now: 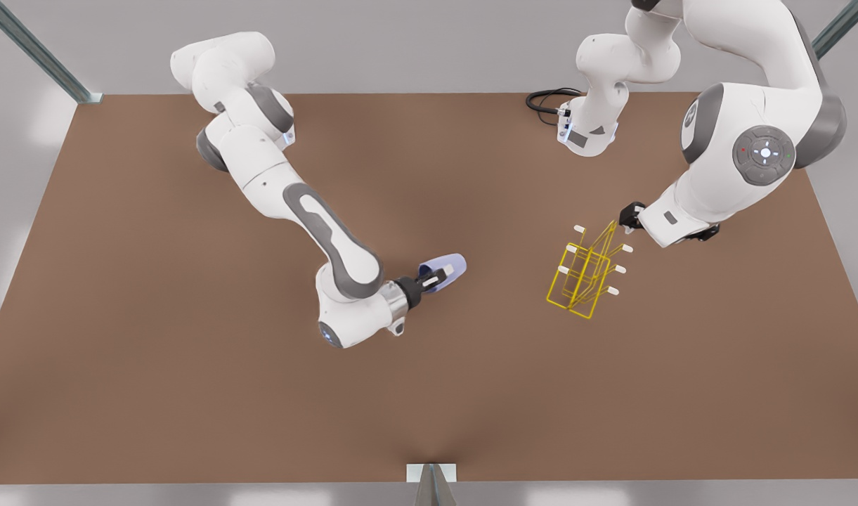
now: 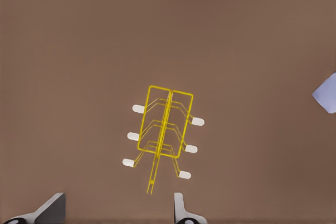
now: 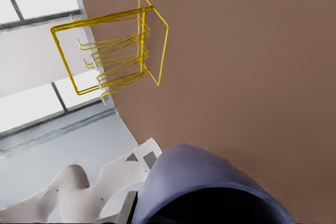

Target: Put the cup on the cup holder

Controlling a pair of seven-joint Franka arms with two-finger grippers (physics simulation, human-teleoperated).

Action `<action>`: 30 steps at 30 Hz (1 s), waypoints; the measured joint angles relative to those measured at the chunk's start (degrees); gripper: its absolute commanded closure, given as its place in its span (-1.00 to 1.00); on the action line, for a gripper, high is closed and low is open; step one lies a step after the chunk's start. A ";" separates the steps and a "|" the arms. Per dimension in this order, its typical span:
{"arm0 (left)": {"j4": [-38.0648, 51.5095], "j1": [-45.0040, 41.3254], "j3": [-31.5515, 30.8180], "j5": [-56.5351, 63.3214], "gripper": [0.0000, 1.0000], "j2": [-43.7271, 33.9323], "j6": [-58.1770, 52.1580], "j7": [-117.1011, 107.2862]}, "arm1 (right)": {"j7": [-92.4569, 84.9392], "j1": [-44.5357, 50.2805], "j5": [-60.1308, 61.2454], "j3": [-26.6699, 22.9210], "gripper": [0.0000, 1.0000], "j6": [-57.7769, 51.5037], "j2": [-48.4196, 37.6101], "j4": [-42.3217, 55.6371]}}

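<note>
Cup (image 1: 445,270) lies sideways in right hand (image 1: 432,280), clamped at the rim w/ mouth toward that wrist, ready for holder (image 1: 587,274); left hand (image 2: 118,211) hovers above the holder, fingers spread.

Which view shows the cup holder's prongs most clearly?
The left wrist view: the cup holder is seen from above, all six white-capped prongs spread apart. The front view shows it small and oblique; the right wrist view shows it side-on, prongs overlapping.

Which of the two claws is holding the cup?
The right claw, on the front view's left: it is shut on the cup, while the left claw hangs open by the yellow rack.
</note>
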 measured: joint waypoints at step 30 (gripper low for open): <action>0.03 -0.10 0.00 -0.01 -1.00 0.52 -0.14 -0.06 | -41.05 13.08 20.81 -12.69 -1.00 1.54 10.17 5.13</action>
